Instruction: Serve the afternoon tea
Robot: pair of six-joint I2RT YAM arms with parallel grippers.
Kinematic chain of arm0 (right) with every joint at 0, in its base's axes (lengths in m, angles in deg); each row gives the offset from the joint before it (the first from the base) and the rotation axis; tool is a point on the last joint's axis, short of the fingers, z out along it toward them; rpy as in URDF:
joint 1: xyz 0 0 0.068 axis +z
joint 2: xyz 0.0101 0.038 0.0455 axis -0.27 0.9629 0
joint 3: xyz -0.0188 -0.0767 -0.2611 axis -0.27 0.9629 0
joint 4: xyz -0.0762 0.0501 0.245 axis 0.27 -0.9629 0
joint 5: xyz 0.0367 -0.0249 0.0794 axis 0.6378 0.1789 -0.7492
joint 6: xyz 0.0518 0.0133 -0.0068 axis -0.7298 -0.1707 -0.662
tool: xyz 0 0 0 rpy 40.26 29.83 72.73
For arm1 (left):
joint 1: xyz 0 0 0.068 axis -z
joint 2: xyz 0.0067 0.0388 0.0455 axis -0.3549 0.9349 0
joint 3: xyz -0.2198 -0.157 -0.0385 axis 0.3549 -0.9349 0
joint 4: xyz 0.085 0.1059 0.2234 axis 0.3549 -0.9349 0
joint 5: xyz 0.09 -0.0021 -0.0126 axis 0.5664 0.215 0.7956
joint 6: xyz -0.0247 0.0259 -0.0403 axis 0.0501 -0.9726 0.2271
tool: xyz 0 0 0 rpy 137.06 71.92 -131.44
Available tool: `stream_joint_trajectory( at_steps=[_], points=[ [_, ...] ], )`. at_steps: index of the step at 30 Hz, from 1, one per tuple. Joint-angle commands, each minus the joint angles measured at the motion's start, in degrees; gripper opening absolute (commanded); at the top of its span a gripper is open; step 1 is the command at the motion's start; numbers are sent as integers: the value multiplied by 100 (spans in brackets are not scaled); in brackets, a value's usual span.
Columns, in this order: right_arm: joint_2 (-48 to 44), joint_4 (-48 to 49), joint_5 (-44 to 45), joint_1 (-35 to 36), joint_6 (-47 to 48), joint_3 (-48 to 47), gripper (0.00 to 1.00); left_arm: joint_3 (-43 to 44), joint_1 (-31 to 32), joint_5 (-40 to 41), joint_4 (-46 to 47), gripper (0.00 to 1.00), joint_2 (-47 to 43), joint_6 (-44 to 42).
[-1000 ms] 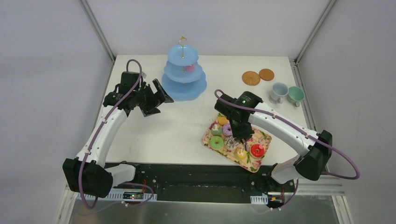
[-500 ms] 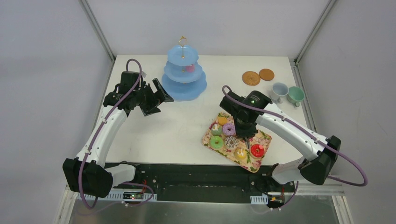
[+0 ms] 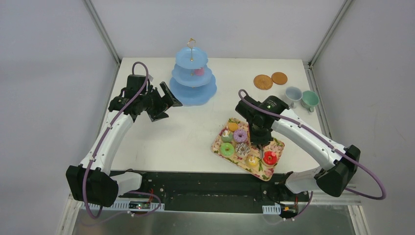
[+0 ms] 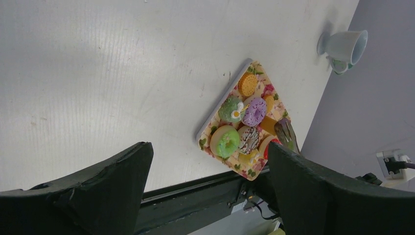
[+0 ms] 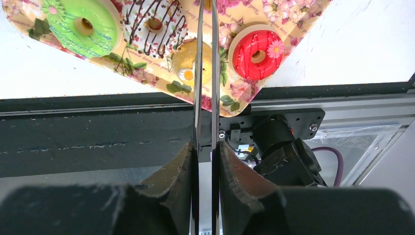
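the sweets (image 3: 227, 149) sit on the flowered tray (image 3: 280, 145) at the near right of the table (image 3: 161, 132), right under my right gripper (image 3: 258, 140). up close i see the green donut (image 5: 80, 24), the white donut with brown stripes (image 5: 154, 22), the red donut (image 5: 257, 53) and a little yellow cupcake (image 5: 186, 61). the purple donut (image 4: 254, 111) and an orange biscuit (image 4: 248, 84) lie further back on the tray.

my right gripper is squeezed on thin metal tongs (image 5: 214, 73), and the two blades are nearly together. my left gripper (image 4: 208, 147) is wide apart with nothing in it, near the blue tiered stand (image 3: 193, 85).

i think these toys are light and hard, with smooth shiny tops, so they could slip or pop out. i would pinch a donut across one side of its ring, one blade in the hole.

the tips of the tongs are cut off at the top of the right wrist view, and from above the arm covers them, so i cannot tell if they touch a sweet. a pink thing (image 3: 199, 71) on the stand is too small to name.
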Motion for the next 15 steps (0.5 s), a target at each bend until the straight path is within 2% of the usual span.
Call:
stream_joint_trajectory(
  at_steps=[1,15],
  points=[
    [-177,-14,-20,-60,-99,74,25,-70,22,-68,127,91,-6,17],
    [-150,-42,-10,-97,-99,165,29,-88,22,-75,111,91,-49,4]
  ],
)
